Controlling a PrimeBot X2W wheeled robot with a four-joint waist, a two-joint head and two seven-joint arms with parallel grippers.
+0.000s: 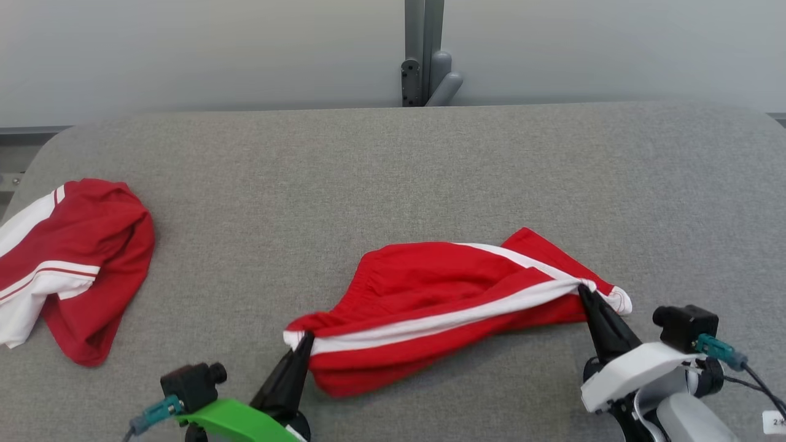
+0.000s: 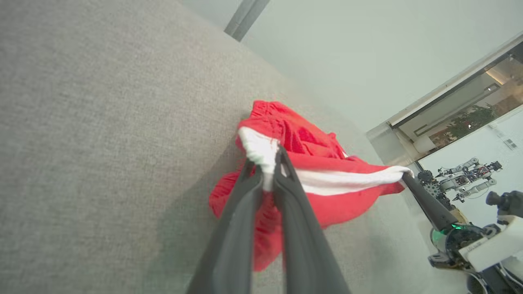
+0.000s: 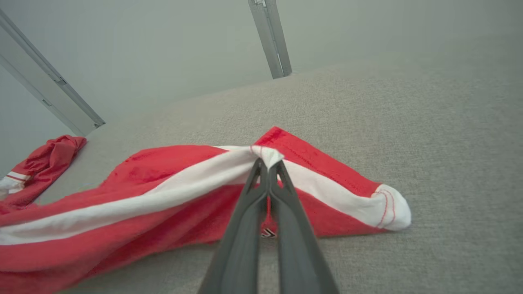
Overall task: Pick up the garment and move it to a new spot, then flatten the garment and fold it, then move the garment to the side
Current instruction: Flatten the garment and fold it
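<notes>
Head view: the red shorts [image 1: 442, 288] stretch between 2 grippers near the front of the grey table [image 1: 368, 159], still crumpled. The left gripper [image 1: 305, 339] is clamped on the white stripe at one end and the right gripper [image 1: 583, 291] at the other. By my reading, the shorts are gripped; lifting, flattening, folding and setting aside are left. Another red garment [image 1: 80, 258] lies well apart.

garment [image 2: 339, 202]: partly behind left pincer [image 2: 265, 158] | second garment [image 1: 80, 258]: cut by left edge | label [image 1: 775, 422]: unreadable
</notes>
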